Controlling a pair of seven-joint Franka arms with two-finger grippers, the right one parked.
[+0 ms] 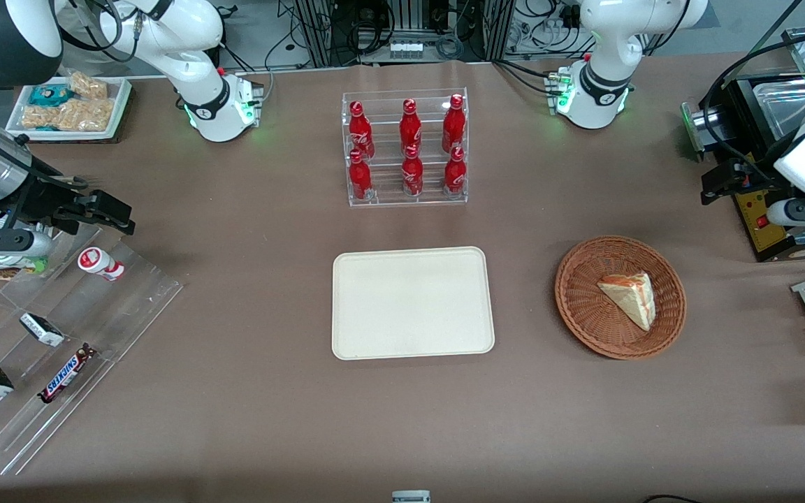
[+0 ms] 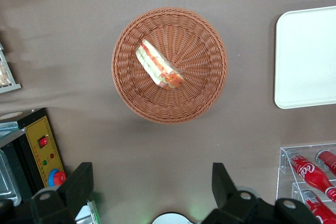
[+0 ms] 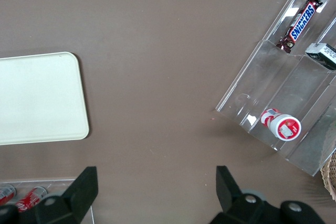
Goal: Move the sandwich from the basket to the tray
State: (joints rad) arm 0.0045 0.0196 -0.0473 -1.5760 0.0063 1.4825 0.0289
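My claw (image 2: 152, 195) has matt black plastic-looking fingers (image 2: 79, 184), spread wide apart, high above the table (image 1: 249, 391). The table covering is matt brown, smooth, with faint creases. Below my claw, the basket (image 2: 210, 95) is woven wicker, reddish-brown, ribbed and rough. In it, the sandwich (image 2: 158, 69) shows soft pale bread with a moist-looking filling edge. Beside the basket, the tray (image 2: 304, 56) is cream plastic, smooth, low sheen. The bottle rack (image 1: 404, 150) is clear glossy acrylic; its bottles (image 1: 410, 126) are glossy red.

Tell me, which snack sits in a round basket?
The sandwich: it alone lies in the wicker basket. The Snickers bar lies in a clear rack. The open gripper hovers away from it.
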